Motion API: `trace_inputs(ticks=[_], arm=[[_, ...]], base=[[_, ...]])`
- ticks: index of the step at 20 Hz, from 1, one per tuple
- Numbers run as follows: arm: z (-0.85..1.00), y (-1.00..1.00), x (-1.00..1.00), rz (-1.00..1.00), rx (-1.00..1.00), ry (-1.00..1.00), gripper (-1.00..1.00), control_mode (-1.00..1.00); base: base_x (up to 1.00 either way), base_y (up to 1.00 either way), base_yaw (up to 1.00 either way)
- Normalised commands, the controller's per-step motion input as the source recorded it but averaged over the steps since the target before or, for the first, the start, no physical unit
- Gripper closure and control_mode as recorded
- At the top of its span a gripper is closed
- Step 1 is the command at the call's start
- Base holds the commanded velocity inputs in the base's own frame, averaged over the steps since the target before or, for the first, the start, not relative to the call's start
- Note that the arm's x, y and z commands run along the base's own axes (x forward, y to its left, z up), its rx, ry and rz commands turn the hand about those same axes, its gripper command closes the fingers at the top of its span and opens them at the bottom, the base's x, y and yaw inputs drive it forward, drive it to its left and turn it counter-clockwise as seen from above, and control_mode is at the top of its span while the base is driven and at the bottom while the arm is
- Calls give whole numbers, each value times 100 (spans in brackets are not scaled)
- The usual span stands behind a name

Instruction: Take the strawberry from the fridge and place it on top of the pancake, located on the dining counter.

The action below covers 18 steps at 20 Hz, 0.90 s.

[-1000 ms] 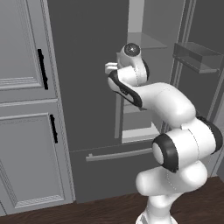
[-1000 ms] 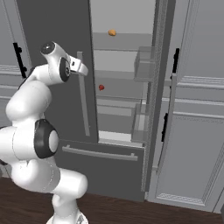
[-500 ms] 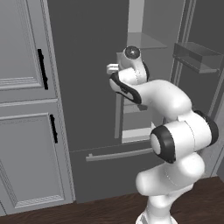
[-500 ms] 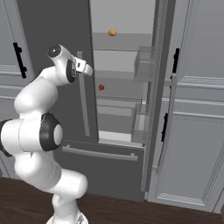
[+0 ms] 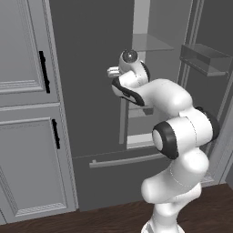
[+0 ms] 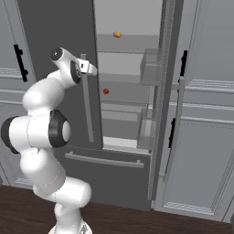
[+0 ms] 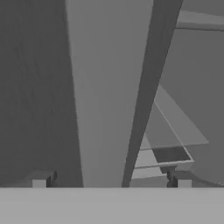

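The fridge [image 5: 86, 68] stands with its left door [image 6: 50, 27] shut and its right door swung open, baring glass shelves. On a middle shelf sits the strawberry [image 6: 106, 91], a tiny red lump. My gripper [image 6: 89, 68] hovers at the upper part of the left door's long silver handle [image 6: 86, 109], left of the strawberry and outside the compartment. In the hand view the gripper [image 7: 111, 181] is open, its fingertips [image 7: 43, 180] set wide on either side of the handle [image 7: 109, 87], holding nothing. The pancake and the dining counter are out of view.
A small orange-yellow lump [image 6: 117, 34] lies on the top shelf. The open right door [image 5: 205, 59] carries clear bins. Below is the bottom drawer [image 6: 109, 160]. Light grey panelled cabinets [image 5: 27, 91] [image 6: 205, 114] flank the fridge; the floor [image 6: 137, 219] is dark wood.
The arm's elbow has risen and the hand has crept slightly closer to the fridge door handle. The jaws stay wide open and the strawberry has not moved.
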Motion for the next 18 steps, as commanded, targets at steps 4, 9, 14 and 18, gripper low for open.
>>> trace_inputs(ticks=[4, 9, 14, 18], arm=[[-19, 0, 55, 6, -1, -6, -100, -100], [-26, 0, 48, 2, 0, -10, -100, -100], [-4, 0, 34, 0, 0, -4, 100, -100], [0, 0, 15, 0, 0, 0, 100, -100]], base=[[0, 0, 0], [0, 0, 0], [0, 0, 0], [0, 0, 0]])
